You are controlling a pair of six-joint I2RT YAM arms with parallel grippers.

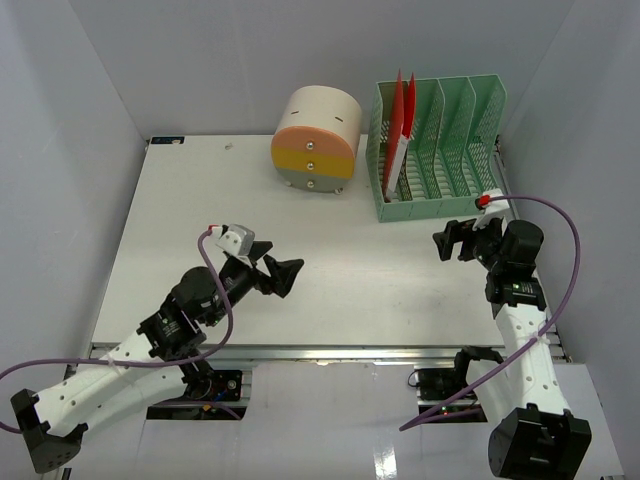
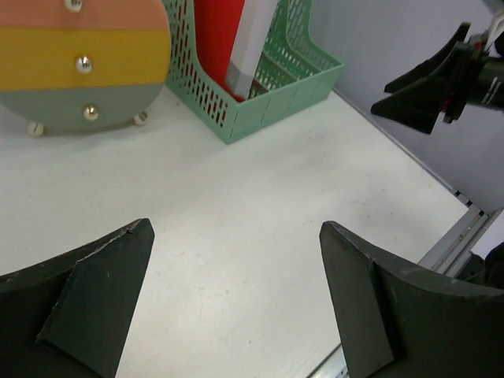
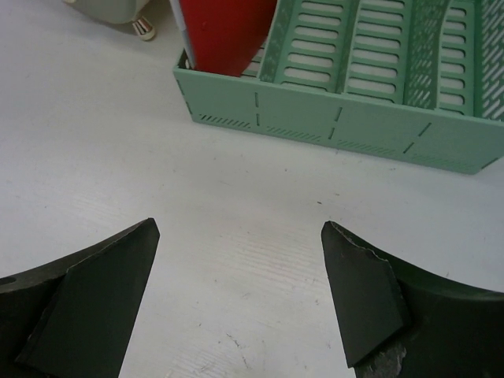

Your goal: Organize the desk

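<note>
Plain pale-grey walls (image 1: 200, 60) boxed in the desk (image 1: 380, 270) on three sides under soft, even light; below its near edge, a glossy white surface (image 1: 330, 440) caught a faint glare.

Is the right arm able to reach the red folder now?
Probably yes: the open right gripper faces the red folder in the green file rack, with only bare desk between.

No text, label, brand, number or sign can be read in any view. The round drawer box with pink, yellow and grey-green bands (image 1: 315, 145), the green slotted plastic file rack (image 1: 445, 150) just right of it, the red flat folder (image 1: 397, 118) in the slot of the rack nearest that box, and the large flat white desk (image 1: 350, 285) all show plain, unprinted surfaces.
</note>
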